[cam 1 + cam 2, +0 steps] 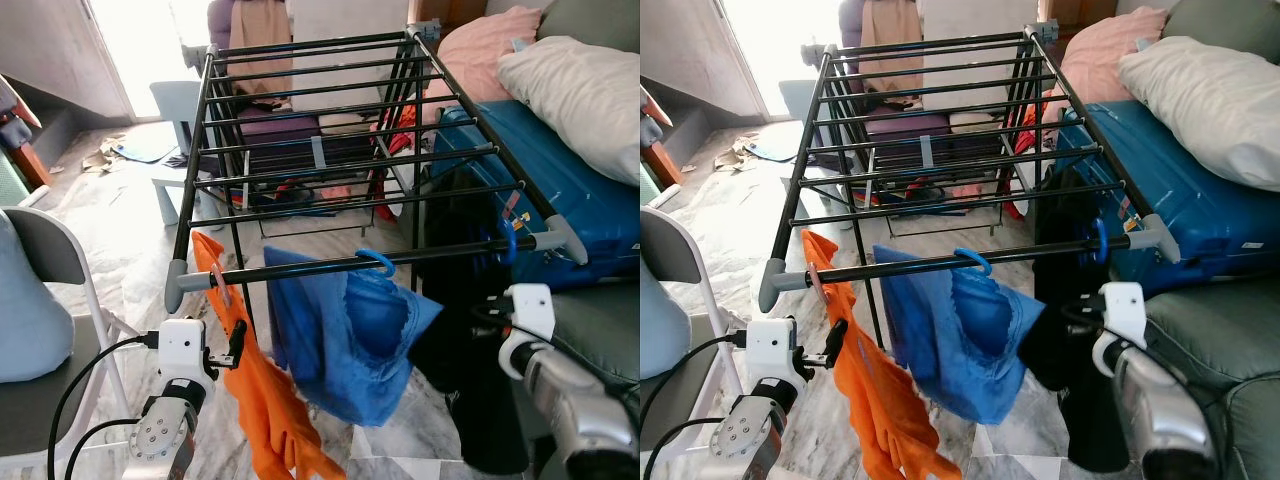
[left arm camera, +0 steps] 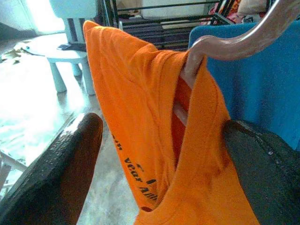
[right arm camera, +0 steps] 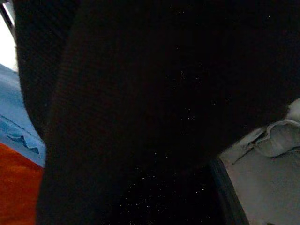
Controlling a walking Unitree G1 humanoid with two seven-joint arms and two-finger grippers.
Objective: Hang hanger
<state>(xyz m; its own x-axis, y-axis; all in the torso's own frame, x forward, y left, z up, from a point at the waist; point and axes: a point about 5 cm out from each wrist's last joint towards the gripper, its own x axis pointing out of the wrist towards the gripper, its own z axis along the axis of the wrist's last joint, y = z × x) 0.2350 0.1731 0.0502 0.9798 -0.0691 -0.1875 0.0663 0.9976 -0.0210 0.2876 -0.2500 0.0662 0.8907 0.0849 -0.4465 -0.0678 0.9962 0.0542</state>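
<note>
A black drying rack (image 1: 330, 150) stands in front of me. On its front bar (image 1: 400, 257) hang three garments. An orange shirt (image 1: 270, 400) on a pink hanger (image 2: 234, 42) hangs at the left, a blue garment (image 1: 350, 340) on a blue hook (image 1: 377, 262) in the middle, and a black garment (image 1: 465, 300) at the right. My left gripper (image 1: 238, 345) is open, its fingers (image 2: 61, 178) on either side of the orange shirt's (image 2: 154, 117) collar without pinching it. My right gripper (image 1: 482, 322) is pressed up against the black garment (image 3: 140, 103).
A blue suitcase (image 1: 560, 190) with a white pillow (image 1: 590, 90) and pink bedding (image 1: 490, 50) lies right of the rack. A grey sofa (image 1: 1230, 330) is at the near right and a grey chair (image 1: 50, 250) at the near left. A white stool (image 1: 185, 110) stands behind the rack.
</note>
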